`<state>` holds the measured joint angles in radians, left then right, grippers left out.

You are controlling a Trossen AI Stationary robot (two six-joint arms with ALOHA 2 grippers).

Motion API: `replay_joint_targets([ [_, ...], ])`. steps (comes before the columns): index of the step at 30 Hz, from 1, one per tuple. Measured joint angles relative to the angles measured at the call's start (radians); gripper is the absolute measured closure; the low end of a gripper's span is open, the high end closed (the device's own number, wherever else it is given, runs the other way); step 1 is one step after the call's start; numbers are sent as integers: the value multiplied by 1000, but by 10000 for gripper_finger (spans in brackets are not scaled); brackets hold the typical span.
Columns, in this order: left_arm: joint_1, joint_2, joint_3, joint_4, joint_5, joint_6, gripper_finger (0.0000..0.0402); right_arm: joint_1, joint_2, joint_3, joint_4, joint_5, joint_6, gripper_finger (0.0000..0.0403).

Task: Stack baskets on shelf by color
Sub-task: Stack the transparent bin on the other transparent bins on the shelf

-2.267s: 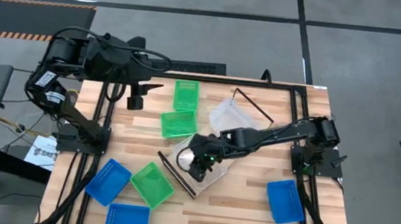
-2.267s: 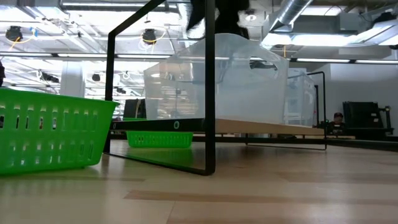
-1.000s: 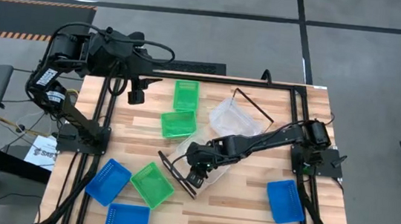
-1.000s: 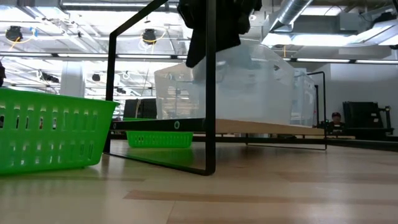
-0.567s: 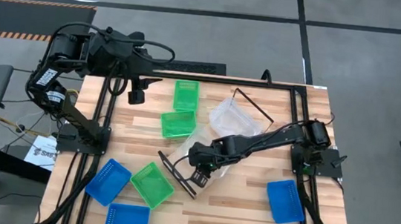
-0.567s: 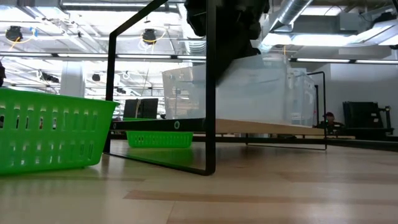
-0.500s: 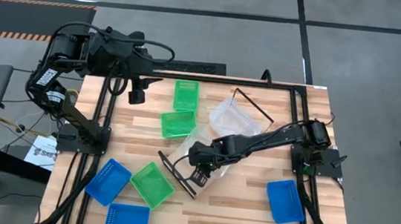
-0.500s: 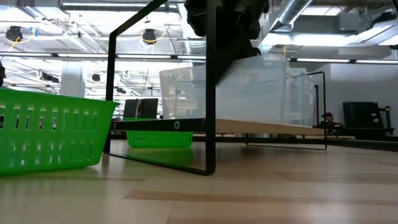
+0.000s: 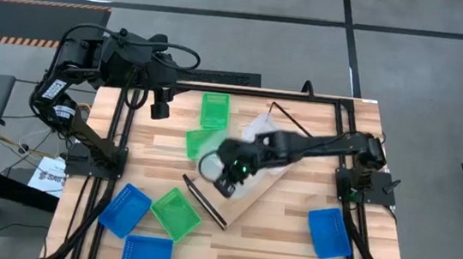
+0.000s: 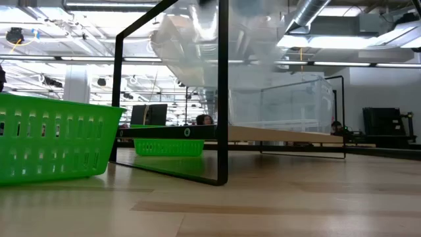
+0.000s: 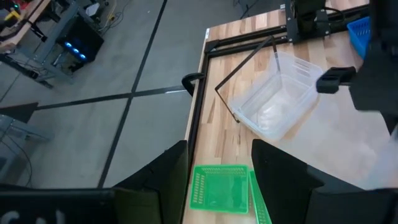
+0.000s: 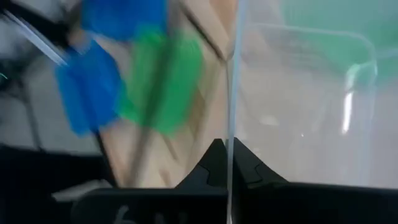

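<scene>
Nearest the low camera stands a green basket (image 10: 56, 141) on the surface (image 10: 263, 204), with the shelf's (image 10: 283, 133) black end frame (image 10: 222, 92) just behind it. Above the shelf's near end a clear basket (image 10: 197, 46) hangs tilted in the air. The right tool (image 9: 224, 180) is pinched shut on its thin wall; in the right wrist view the wall's edge (image 12: 231, 118) runs straight up from between the closed fingers. Farther along the shelf a second clear basket (image 10: 293, 105) sits on the board. Two more green baskets (image 9: 214, 110) lie beyond the shelf on the surface's far side, three blue baskets (image 9: 328, 232) lie along its near edge, and the left tool (image 9: 160, 106) hangs over the far left corner, fingers partly apart and empty.

The risk, as I judge it, is the grip: a single slim wall held at one edge lets the basket swing, so it may slip free or catch the end frame. Brought down tilted onto the other clear basket, it could fail to nest, or push that one along the board.
</scene>
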<state>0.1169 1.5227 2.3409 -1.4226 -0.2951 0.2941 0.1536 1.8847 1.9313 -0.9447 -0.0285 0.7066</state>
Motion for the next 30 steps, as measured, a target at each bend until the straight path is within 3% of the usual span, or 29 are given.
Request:
replay_joint_targets([
  [5,0,0,0,1,-6,3,233,-26,-62,145,-72,26,-7,400],
  [13,0,-18,0,1,-8,2,233,-34,-108,236,-627,382,154,402],
  [24,45,-26,0,0,-8,19,233,-46,-62,59,-578,475,-15,402],
  [30,73,-38,0,1,-5,19,233,-42,-65,26,-568,464,-50,402],
])
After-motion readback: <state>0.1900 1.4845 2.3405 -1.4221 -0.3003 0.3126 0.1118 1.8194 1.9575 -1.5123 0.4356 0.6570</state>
